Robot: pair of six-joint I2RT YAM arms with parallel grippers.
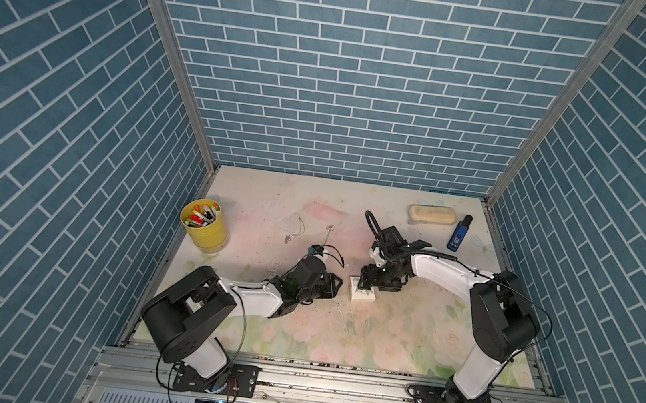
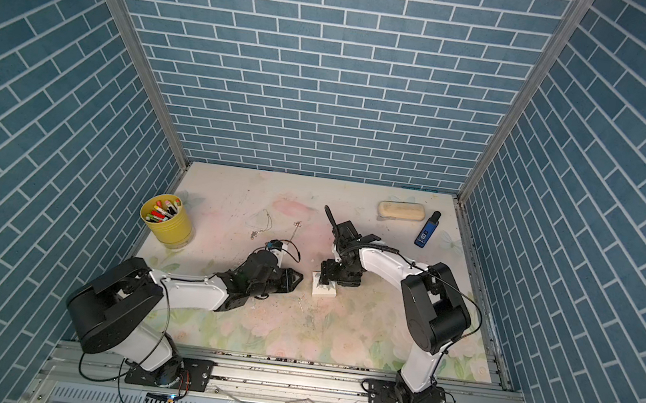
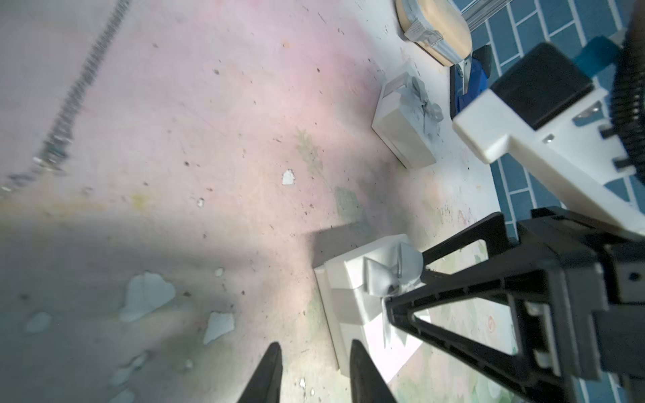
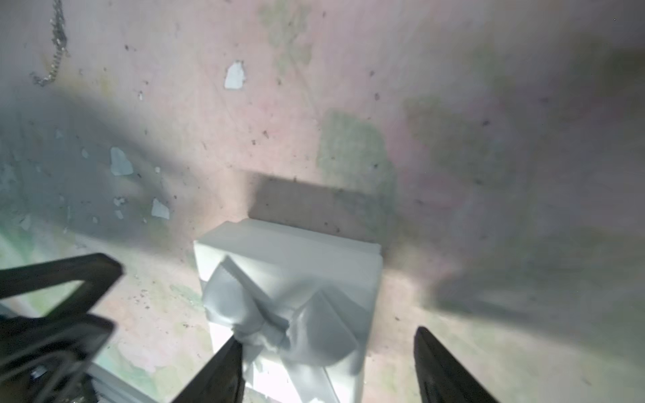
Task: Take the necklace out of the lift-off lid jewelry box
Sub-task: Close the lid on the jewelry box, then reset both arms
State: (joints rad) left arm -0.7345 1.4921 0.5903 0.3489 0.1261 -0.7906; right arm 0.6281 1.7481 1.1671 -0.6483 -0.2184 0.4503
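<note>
We see the small white jewelry box [image 1: 363, 296] near the middle of the flowery table [image 1: 379, 343]. Its lid with a big grey bow [image 4: 279, 314] is on top, so we cannot see inside it. The right gripper [image 1: 363, 285] hangs right over the box. Its fingers [image 4: 443, 363] are wide apart, one on each side of the bow; one tip touches the bow and the other is clear of the box. The left gripper [image 1: 338, 285] is low, just beside the box at its 9 o'clock, and its fingers [image 3: 272, 370] are a little apart with nothing between them. A thin necklace [image 1: 290, 228] lies flat on the table at about 10 o'clock from the box, well apart from it, and a second chain [image 1: 327, 236] lies near it. A yellow cup [image 1: 204, 226] of pens sits at the table's 9 o'clock edge. A beige case [image 1: 432, 215] and a blue bottle [image 1: 458, 236] sit near the 1 o'clock corner. In the left wrist view, another white box [image 3: 401, 136] with a bow stands near the beige case
</note>
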